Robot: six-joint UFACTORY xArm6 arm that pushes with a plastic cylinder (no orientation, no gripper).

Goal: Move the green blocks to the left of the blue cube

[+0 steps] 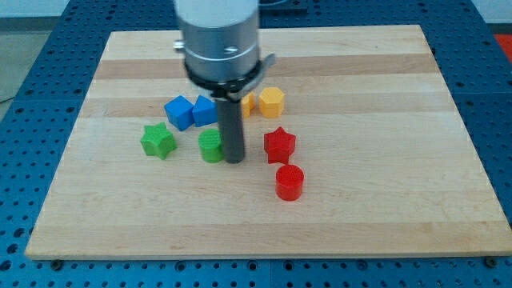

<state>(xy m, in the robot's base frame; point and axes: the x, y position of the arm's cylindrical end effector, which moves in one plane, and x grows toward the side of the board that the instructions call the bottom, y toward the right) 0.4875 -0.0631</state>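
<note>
My tip (234, 160) rests on the board just to the right of a green block (210, 146), touching or nearly touching it; the block's shape is partly hidden by the rod. A green star (158, 141) lies further to the view's left. The blue cube (179, 111) sits above and between the two green blocks. A second blue block (206, 111) lies right beside the cube, partly hidden behind the rod.
A yellow hexagonal block (272, 102) and a yellow block (248, 102) half hidden by the rod lie to the right of the blue blocks. A red star (279, 144) and a red cylinder (290, 182) lie right of my tip. The wooden board (384, 200) sits on a blue pegboard.
</note>
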